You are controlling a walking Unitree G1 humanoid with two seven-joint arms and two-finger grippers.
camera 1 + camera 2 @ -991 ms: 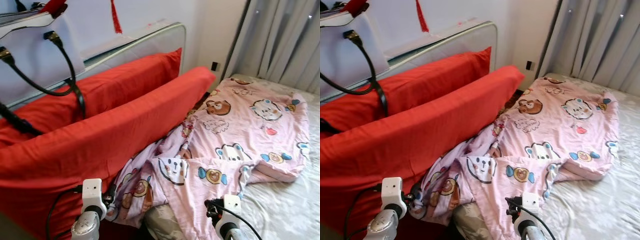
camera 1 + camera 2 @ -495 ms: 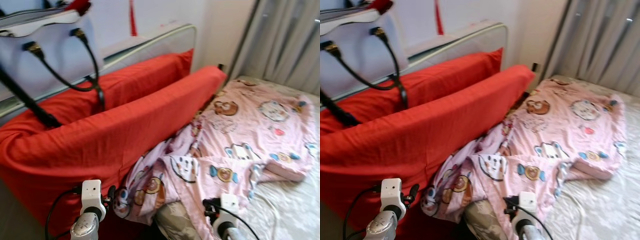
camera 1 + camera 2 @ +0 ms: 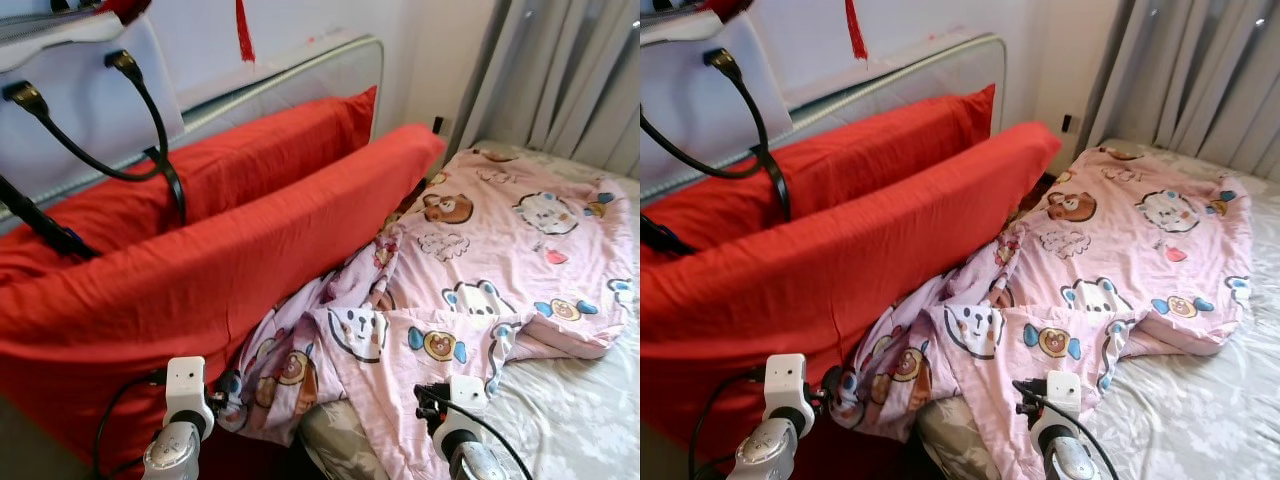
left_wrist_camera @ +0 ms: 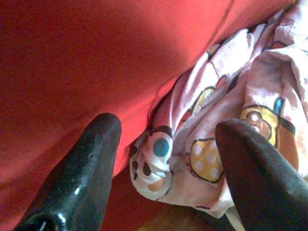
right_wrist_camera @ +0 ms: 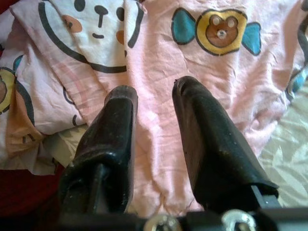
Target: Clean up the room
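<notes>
Under pink blanket (image 3: 500, 250): bed (image 3: 580, 420) mostly hidden.

1. A bed (image 3: 575, 420) is covered by a pale silvery sheet.
2. A crumpled pink cartoon-print quilt (image 3: 500, 260) is spread over it.
3. A folded red mattress is propped on edge beside the bed.
</notes>
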